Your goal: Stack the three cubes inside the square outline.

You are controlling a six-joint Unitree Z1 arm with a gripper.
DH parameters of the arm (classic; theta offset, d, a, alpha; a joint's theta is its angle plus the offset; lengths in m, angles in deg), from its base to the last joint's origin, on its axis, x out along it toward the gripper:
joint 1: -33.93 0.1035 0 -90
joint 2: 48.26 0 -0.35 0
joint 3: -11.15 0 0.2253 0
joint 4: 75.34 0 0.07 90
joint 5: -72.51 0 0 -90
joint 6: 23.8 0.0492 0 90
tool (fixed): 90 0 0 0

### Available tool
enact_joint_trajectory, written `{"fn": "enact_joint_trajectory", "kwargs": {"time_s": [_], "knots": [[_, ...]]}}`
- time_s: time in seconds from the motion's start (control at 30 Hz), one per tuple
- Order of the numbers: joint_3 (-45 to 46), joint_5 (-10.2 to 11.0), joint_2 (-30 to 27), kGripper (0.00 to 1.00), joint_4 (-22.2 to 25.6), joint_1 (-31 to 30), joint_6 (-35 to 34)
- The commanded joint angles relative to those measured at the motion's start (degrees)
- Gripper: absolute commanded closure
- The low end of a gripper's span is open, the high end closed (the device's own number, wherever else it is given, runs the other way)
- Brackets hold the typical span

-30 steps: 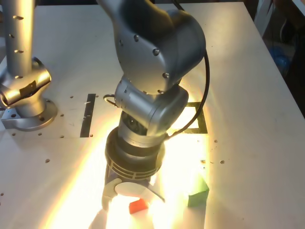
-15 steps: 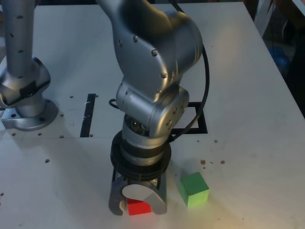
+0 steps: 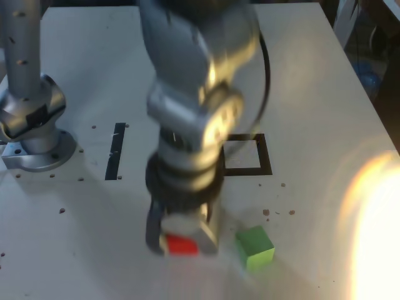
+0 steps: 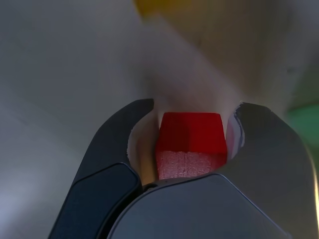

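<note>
My gripper (image 3: 181,239) is shut on the red cube (image 3: 181,245) and holds it just above the table, near the front. The wrist view shows the red cube (image 4: 190,133) seated between the two jaws of the gripper (image 4: 192,124). The green cube (image 3: 255,248) rests on the table close by, toward the exterior view's right. The square outline (image 3: 261,156) lies behind the arm, which hides its left side. Of the yellow cube I see only a blurred yellow patch (image 4: 149,6) at the wrist view's edge; the exterior view does not show it.
A thin black strip (image 3: 115,150) lies on the table at the exterior view's left. Beside it stands a silver post on a round base (image 3: 34,125). Bright glare (image 3: 375,231) washes out the table's near right corner. My arm is motion-blurred.
The gripper came down around the red cube, shut on it, and has now risen a little with it. The glare has moved from under the arm to the right.
</note>
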Motion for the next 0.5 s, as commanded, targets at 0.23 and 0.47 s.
{"fn": "enact_joint_trajectory", "kwargs": {"time_s": [0.23,0.47], "knots": [[-1.60,6.15,-8.24,0.81,8.22,12.32,13.89],[-5.24,9.38,-5.39,0.81,6.52,20.98,23.91]]}}
